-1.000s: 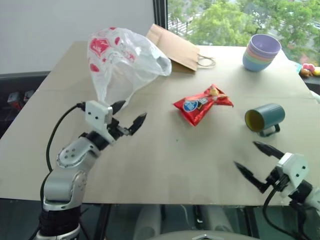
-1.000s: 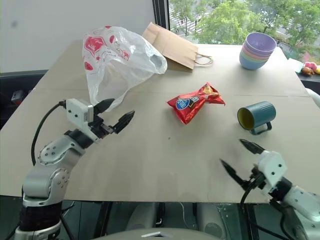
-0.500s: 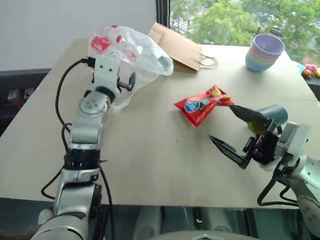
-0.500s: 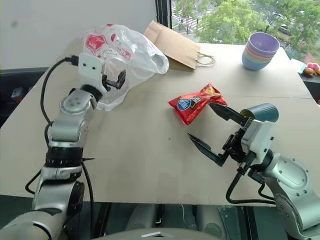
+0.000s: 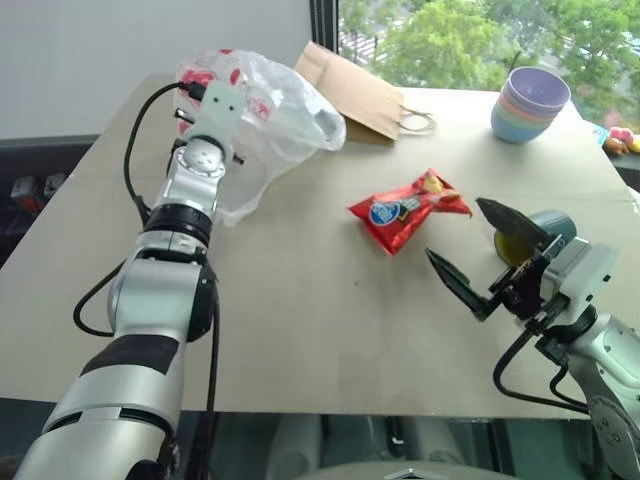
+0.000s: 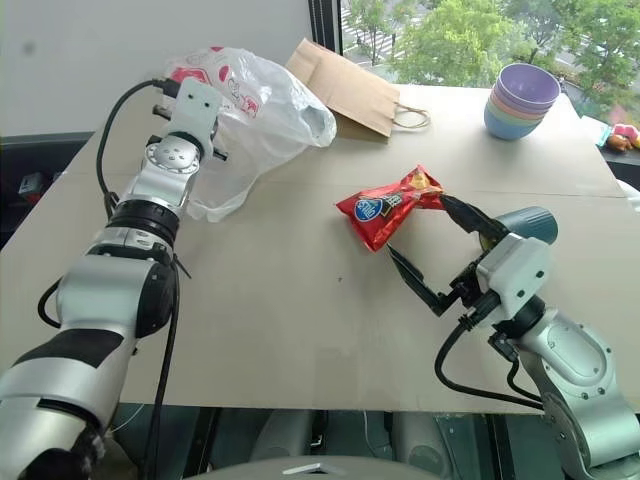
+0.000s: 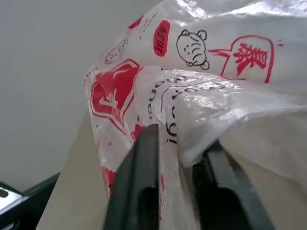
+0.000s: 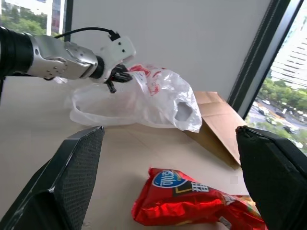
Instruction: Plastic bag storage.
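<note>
Reaching forward since the earlier frame, the left pincer [image 7: 175,191] now appears to pinch the plastic bag [image 5: 270,105] at upper left of the tabletop [image 5: 300,320]; the right pincer [image 5: 480,250] hovers spread at mid-right.

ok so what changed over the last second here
The left gripper went from open over the table's left middle, forward and up to the plastic bag, and its jaws shut on a fold of it. The right gripper rose from the table's near right corner toward the snack packet, jaws open throughout. The packet, cup, paper bag and bowls stayed put.
</note>
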Controlling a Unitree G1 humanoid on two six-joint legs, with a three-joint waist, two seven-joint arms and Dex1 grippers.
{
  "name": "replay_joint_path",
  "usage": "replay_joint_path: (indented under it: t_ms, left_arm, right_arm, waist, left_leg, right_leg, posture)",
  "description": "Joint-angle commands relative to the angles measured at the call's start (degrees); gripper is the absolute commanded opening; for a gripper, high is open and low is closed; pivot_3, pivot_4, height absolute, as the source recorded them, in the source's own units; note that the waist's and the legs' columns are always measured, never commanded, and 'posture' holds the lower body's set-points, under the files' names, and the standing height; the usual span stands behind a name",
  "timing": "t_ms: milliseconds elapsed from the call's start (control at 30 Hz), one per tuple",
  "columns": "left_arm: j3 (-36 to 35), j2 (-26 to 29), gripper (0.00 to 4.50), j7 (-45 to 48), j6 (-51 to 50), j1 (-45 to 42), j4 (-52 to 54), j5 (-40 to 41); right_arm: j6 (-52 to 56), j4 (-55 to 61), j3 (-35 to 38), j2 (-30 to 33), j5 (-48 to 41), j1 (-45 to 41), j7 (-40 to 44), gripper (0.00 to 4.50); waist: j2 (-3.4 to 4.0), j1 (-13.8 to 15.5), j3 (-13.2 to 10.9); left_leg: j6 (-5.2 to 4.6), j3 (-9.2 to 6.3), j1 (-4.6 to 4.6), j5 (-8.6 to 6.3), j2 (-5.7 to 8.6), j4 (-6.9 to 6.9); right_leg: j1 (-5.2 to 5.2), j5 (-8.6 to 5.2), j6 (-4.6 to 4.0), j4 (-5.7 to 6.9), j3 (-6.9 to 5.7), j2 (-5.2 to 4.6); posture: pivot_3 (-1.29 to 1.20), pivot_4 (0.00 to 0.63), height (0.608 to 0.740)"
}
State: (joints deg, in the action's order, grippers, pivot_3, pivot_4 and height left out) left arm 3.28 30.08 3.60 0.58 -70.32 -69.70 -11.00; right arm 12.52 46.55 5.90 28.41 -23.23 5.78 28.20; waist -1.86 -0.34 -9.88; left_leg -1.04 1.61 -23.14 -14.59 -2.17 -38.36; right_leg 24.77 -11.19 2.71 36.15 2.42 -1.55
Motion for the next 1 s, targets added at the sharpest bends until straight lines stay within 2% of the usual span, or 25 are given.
replay_joint_path:
  t_ms: [33, 100, 200, 300, 433, 533, 567, 800, 900, 933, 1000]
  left_arm:
    - [-3.5, 1.3, 0.06, 1.0, 2.9, -2.6, 0.4, 2.8]
    - [-6.6, 1.3, 0.06, 2.0, 3.2, -2.8, 1.7, 5.9]
    - [-10.2, 1.1, 0.06, 5.5, -1.7, -1.4, 10.3, 10.5]
    - [-13.3, -0.3, 0.06, 7.3, -14.1, 4.8, 29.4, 16.2]
    - [-14.6, -2.9, 0.06, 5.1, -31.0, 11.3, 52.2, 20.0]
    - [-15.4, -5.1, 0.06, 2.6, -39.4, 15.2, 62.7, 21.4]
    - [-15.6, -5.6, 0.06, 2.1, -41.1, 16.1, 64.4, 21.7]
    - [-14.8, -7.5, 0.06, 0.7, -47.5, 19.4, 71.3, 21.5]
    - [-14.7, -7.6, 0.06, 0.9, -48.5, 19.4, 72.5, 21.6]
    - [-14.7, -7.3, 0.00, 1.3, -48.9, 19.2, 72.8, 21.6]
    - [-15.1, -6.4, 0.00, 2.5, -50.0, 18.2, 73.4, 22.4]
  right_arm:
    - [0.1, 0.5, -1.3, 0.9, 3.6, -1.4, -0.9, 4.50]
    - [0.9, -1.1, -4.0, 2.8, 8.3, -3.6, -0.7, 4.50]
    - [1.2, -6.4, -9.8, 7.2, 17.3, -9.7, 1.2, 4.50]
    - [-3.9, -15.0, -15.7, 10.9, 26.0, -12.3, 3.4, 4.50]
    - [-8.0, -24.6, -20.2, 13.3, 39.3, -18.3, 0.5, 4.50]
    - [-11.4, -35.3, -23.0, 14.9, 49.0, -27.0, -2.3, 4.50]
    - [-13.0, -38.5, -23.6, 14.6, 51.2, -29.6, -3.9, 4.50]
    - [-20.9, -55.8, -29.9, 9.6, 61.3, -43.4, -8.5, 4.50]
    - [-23.2, -65.2, -32.0, 5.8, 60.5, -47.5, -6.6, 4.50]
    - [-24.0, -67.4, -32.0, 4.7, 59.4, -48.4, -5.8, 3.98]
    - [-24.8, -69.0, -31.2, 3.6, 57.9, -49.5, -4.7, 3.36]
  waist:
    - [-0.01, 0.0, 0.0]
    - [-0.04, 0.0, 0.0]
    - [-0.11, -0.3, -0.1]
    - [-0.13, -0.3, -0.1]
    - [-0.13, -0.3, -0.1]
    - [-0.13, -0.4, -0.1]
    - [-0.12, -0.7, -0.1]
    - [-0.11, -0.7, -0.1]
    - [-0.11, -0.6, -0.1]
    - [-0.12, -0.6, -0.1]
    - [-0.11, -0.5, -0.1]
  left_leg:
    - [0.00, -0.01, -0.03, 0.00, 0.00, -0.01]
    - [0.00, -0.01, -0.06, 0.00, 0.00, -0.04]
    - [0.00, 0.05, -0.06, 0.00, 0.00, -0.12]
    - [0.00, 0.02, -0.06, 0.01, 0.00, -0.15]
    - [0.01, 0.00, -0.10, 0.01, 0.03, -0.14]
    - [0.03, 0.01, -0.40, 0.02, 0.05, -0.27]
    - [0.04, -0.08, -0.67, 0.03, 0.04, -0.52]
    - [0.10, -0.17, -0.57, 0.07, 0.00, -0.66]
    - [0.11, -0.14, -0.61, 0.08, 0.02, -0.67]
    - [0.12, -0.12, -0.63, 0.08, 0.03, -0.67]
    - [0.13, -0.14, -0.65, 0.09, 0.04, -0.67]
  right_leg:
    - [0.01, 0.00, 0.00, 0.00, -0.01, 0.00]
    - [0.03, 0.00, 0.02, 0.00, -0.01, -0.02]
    - [0.05, -0.02, 0.08, 0.03, 0.01, -0.04]
    - [0.06, 0.00, 0.10, 0.11, 0.01, -0.04]
    - [0.10, 0.04, 0.00, 0.20, 0.03, -0.08]
    - [0.45, 0.06, 0.00, 0.35, 0.07, -0.09]
    - [0.70, 0.06, -0.01, 0.57, 0.04, -0.05]
    - [0.67, 0.08, -0.04, 0.78, 0.06, 0.06]
    - [0.68, 0.10, -0.06, 0.75, 0.07, 0.02]
    - [0.68, 0.10, -0.06, 0.74, 0.07, -0.01]
    - [0.68, 0.10, -0.07, 0.70, 0.06, -0.03]
  posture:
    - [0.00, 0.150, 0.740]
    - [0.00, 0.150, 0.740]
    - [0.00, 0.150, 0.740]
    - [0.00, 0.150, 0.740]
    - [0.00, 0.150, 0.740]
    - [0.00, 0.150, 0.740]
    - [0.00, 0.150, 0.740]
    - [0.00, 0.150, 0.740]
    - [0.00, 0.150, 0.740]
    - [0.00, 0.150, 0.740]
    - [0.00, 0.150, 0.740]
